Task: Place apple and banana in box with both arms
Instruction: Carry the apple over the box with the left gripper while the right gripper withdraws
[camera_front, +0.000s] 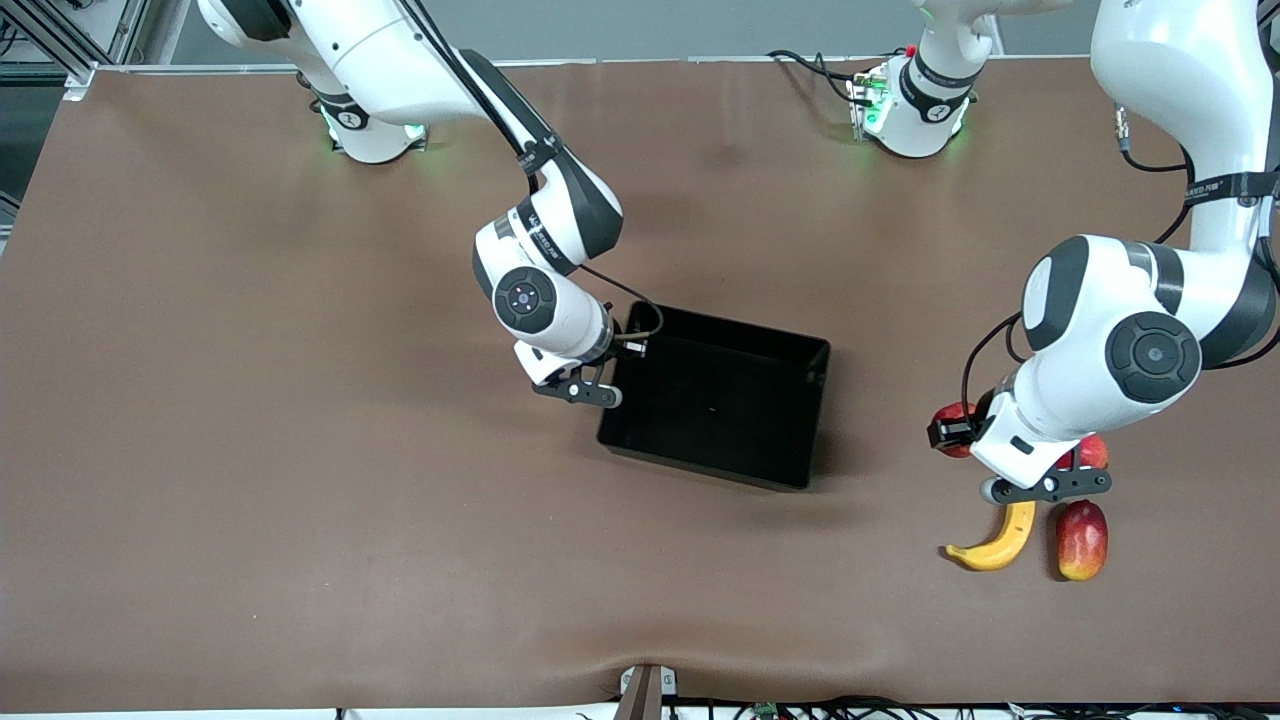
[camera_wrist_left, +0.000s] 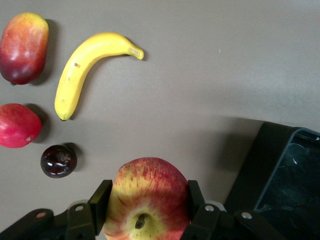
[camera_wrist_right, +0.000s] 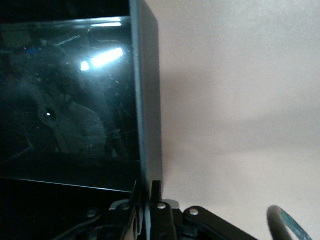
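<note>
Two white jointed arms work over the brown surface (camera_front: 250, 400). Starting at the right arm's end, the right tool (camera_front: 583, 390) sits at the wall of the shallow glossy black plastic box (camera_front: 815, 400), on the side of the box toward the right arm's base; in the right wrist view its fingers (camera_wrist_right: 156, 192) stand on either side of that thin wall and nearly touch it, opening to release it. The box lies near the middle of the surface. Toward the left arm's end, the left tool (camera_front: 1050, 488) hangs over a group of fruits and holds the small round red apple with yellowish streaks (camera_wrist_left: 146, 199) between its half-open fingers (camera_wrist_left: 100, 202). Under it, the long curved yellow banana (camera_front: 995, 540) lies on the surface, just beside an oblong red-and-yellow mango-like fruit (camera_front: 1081, 538). A smooth pinkish-red round fruit (camera_wrist_left: 17, 125) and a small dark round fruit (camera_wrist_left: 58, 160) lie near the banana, all well apart from the box.
</note>
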